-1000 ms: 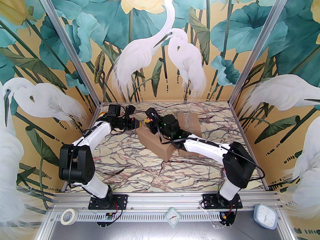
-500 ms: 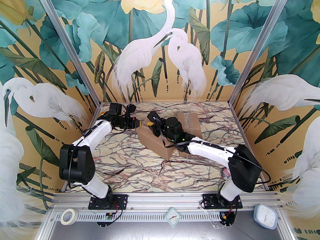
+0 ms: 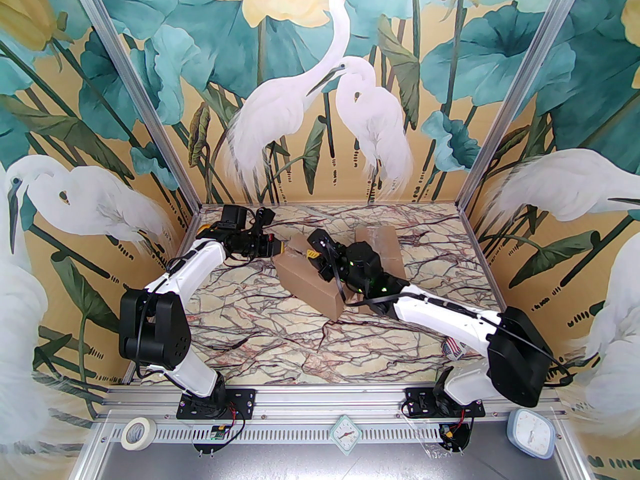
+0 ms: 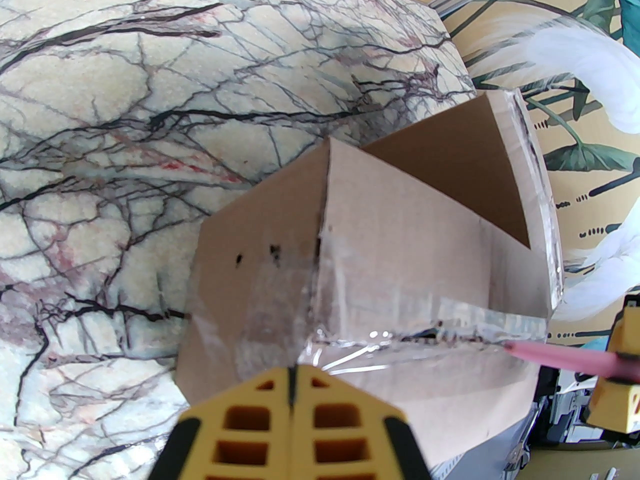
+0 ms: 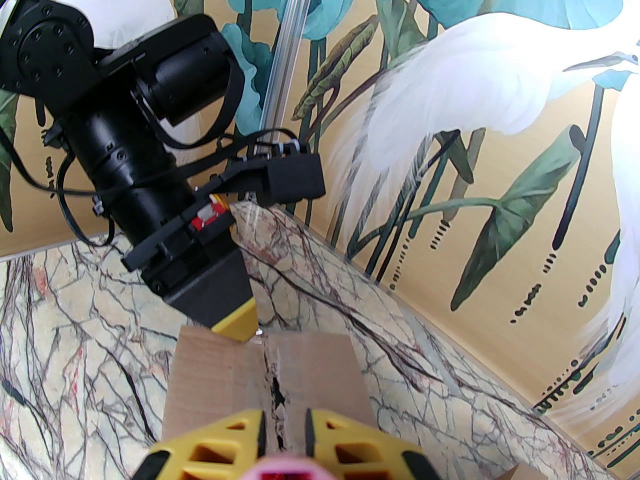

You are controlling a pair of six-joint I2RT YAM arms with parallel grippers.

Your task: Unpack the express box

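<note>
Right wrist, right pincer [image 5: 284,420] holding pink cutter [image 5: 282,470]

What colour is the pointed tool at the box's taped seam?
The tool is pink; left wrist view.

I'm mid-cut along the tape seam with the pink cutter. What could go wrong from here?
1. The box seems steadied by just the shut left gripper at its end, so the drag of the cut may slide or swing it.
2. The tape seam is ragged and crinkled, so the pink cutter in the right gripper could snag and twist in the grip.
</note>
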